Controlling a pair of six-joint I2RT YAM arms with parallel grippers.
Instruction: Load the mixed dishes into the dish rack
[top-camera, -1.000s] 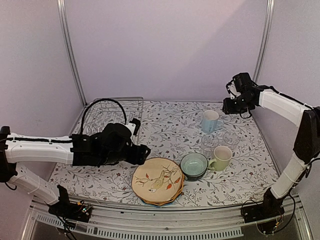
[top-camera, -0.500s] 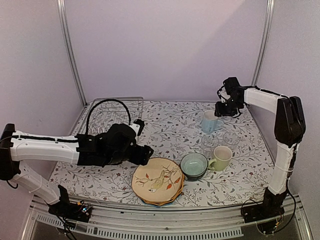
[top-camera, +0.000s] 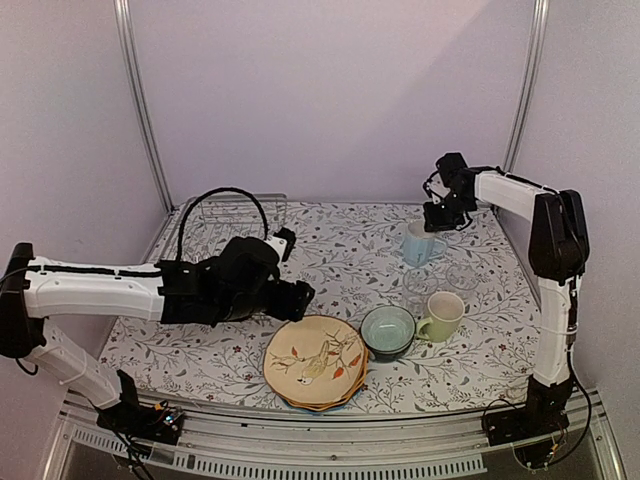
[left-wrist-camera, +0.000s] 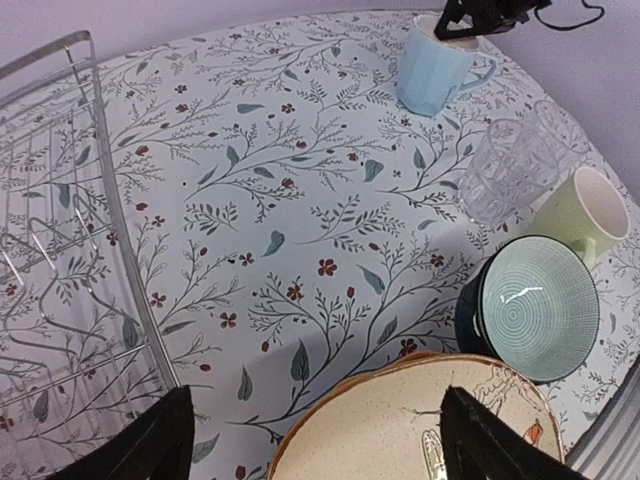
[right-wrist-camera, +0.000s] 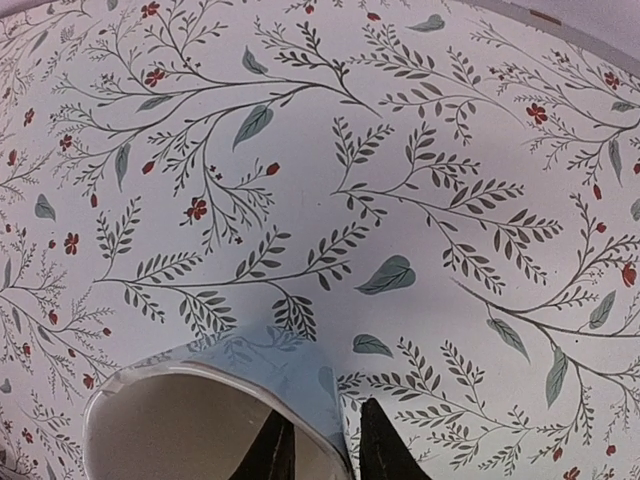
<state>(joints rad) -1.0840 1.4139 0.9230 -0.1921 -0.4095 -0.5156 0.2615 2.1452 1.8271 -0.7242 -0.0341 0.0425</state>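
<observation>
- Because the dish rack (left-wrist-camera: 60, 230) sits at the far left, every dish must cross the table (top-camera: 335, 250) leftward. Its wire rim and upright tines are the edges to clear.
- The left gripper (left-wrist-camera: 320, 445) hangs spread wide over the tan bird-patterned plate (left-wrist-camera: 420, 425), which tops a stack. The plate is likely stiff, glazed and chippable, and best pinched at its scalloped rim.
- The teal bowl (left-wrist-camera: 535, 305), clear glass (left-wrist-camera: 505, 170) and pale yellow-green mug (left-wrist-camera: 585, 210) crowd just right of the plate, leaving little room.
- The right gripper (right-wrist-camera: 325, 450) straddles the rim wall of the light blue mug (right-wrist-camera: 200, 410), one finger inside. Whether it pinches yet, I cannot tell.
</observation>
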